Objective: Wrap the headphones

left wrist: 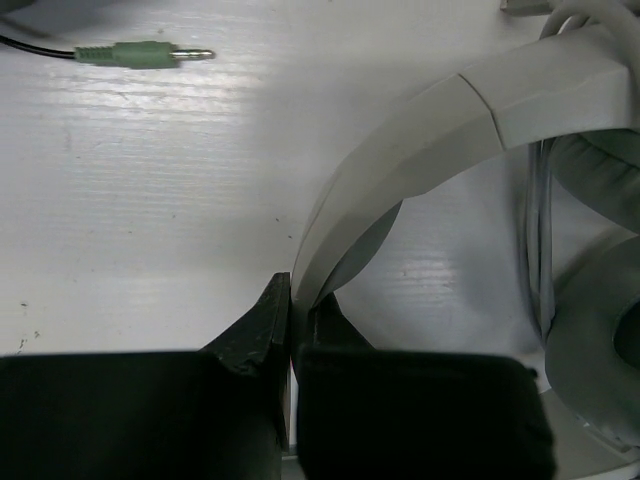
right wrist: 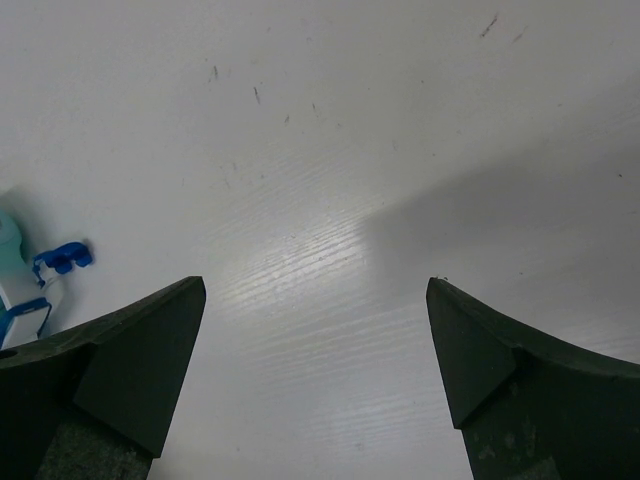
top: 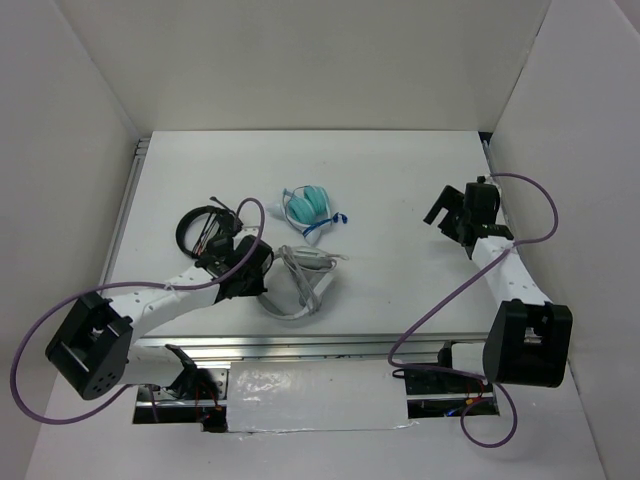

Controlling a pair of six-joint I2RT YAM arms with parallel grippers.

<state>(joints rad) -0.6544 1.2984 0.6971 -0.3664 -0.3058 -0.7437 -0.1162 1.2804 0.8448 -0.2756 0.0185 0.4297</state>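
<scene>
The white over-ear headphones (top: 300, 285) lie near the table's front centre, with the thin grey cable bunched over them. My left gripper (top: 262, 272) is shut on the headband (left wrist: 420, 140), which runs out from between my fingertips toward the earcups (left wrist: 590, 340) in the left wrist view. My right gripper (top: 447, 215) is open and empty, held above bare table at the right; its fingers (right wrist: 140, 350) frame only the white surface.
Small teal headphones (top: 306, 205) with a blue clip (right wrist: 62, 258) lie at centre back. A black coiled headset (top: 205, 228) lies at the left, its green jack plug (left wrist: 145, 53) just beyond my left gripper. White walls enclose the table.
</scene>
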